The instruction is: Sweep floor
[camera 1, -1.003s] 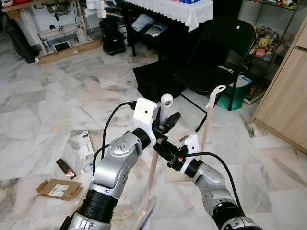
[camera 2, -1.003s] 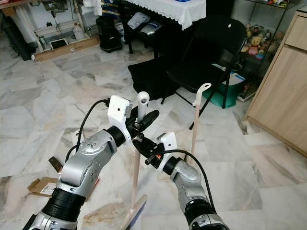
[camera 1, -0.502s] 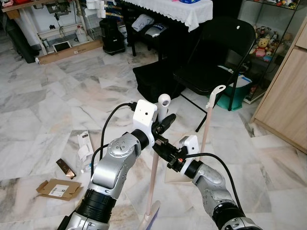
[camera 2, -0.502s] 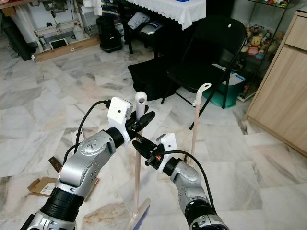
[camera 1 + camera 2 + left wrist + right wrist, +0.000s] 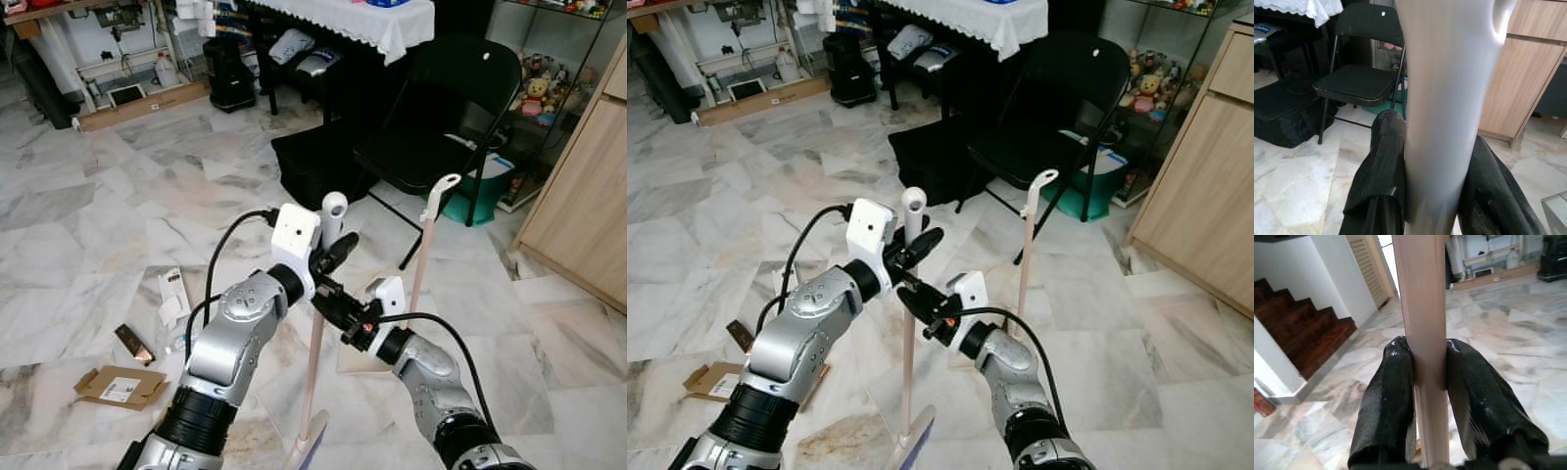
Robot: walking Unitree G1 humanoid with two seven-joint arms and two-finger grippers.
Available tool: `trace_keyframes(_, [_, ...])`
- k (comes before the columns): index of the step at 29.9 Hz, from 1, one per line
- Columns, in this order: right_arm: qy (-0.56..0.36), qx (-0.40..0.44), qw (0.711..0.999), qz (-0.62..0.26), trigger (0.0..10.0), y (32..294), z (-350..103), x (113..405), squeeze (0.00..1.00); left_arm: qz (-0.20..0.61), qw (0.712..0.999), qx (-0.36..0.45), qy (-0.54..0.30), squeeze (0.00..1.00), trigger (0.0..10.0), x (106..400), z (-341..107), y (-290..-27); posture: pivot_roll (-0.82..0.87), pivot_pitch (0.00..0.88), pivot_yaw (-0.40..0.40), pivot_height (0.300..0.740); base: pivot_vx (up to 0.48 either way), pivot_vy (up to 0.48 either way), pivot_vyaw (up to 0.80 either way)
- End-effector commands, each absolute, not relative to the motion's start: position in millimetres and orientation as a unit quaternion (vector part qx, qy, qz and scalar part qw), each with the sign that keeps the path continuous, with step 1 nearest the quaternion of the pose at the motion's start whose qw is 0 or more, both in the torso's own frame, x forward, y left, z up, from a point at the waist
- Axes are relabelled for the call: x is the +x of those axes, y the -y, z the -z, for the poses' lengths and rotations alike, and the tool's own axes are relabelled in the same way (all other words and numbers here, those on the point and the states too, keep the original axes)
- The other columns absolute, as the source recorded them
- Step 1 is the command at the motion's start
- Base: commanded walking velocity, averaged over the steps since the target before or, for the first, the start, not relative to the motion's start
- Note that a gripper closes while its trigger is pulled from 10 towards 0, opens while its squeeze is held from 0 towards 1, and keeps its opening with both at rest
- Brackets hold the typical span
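While both arms reach forward, the left gripper [image 5: 1436, 161] and right gripper [image 5: 1427, 377] pinch the broom handle [image 5: 315, 352] between their fingers, now more upright than before.

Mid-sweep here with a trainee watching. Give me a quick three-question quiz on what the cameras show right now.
1. True or false: both grippers are shut on the broom handle.
2. Which gripper holds higher on the handle: A) left gripper, B) right gripper?
3. Fill in: the second pale handle standing behind the arms belongs to the ____, in front of the black folding chair.

Key
1. True; each wrist view shows the jaws pressed against the handle on both sides.
2. A; the left gripper is near the rounded top, the right one just below.
3. dustpan. Litter such as the flattened cardboard box lies on the floor to the robot's left.
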State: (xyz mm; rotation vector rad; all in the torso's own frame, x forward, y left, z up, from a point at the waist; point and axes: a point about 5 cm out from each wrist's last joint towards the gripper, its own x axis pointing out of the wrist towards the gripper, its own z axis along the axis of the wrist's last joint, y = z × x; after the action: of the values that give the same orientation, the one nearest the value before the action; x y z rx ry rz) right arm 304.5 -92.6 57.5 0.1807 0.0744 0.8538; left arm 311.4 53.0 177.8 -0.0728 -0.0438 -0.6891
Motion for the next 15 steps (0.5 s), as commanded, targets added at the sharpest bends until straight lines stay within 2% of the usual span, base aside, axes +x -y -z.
trace_keyframes(1, [-0.037,0.072,0.924,-0.374,10.0,99,-60,312,0.0,0.341,0.939,-0.044,0.026,0.0,0.0,312,-182,-53,0.03,0.021,0.084,0.74,0.0,0.0,0.0])
trace_keyframes(9, [-0.036,0.051,0.944,-0.325,10.0,108,-61,319,0.0,0.341,0.939,-0.043,0.028,0.0,0.0,312,-183,-54,0.04,0.021,0.083,0.74,0.0,0.0,0.0])
trace_keyframes(15, [-0.034,0.048,0.948,-0.313,10.0,110,-61,320,0.0,0.345,0.937,-0.044,0.028,0.0,0.0,312,-184,-54,0.04,0.021,0.083,0.74,0.0,0.0,0.0])
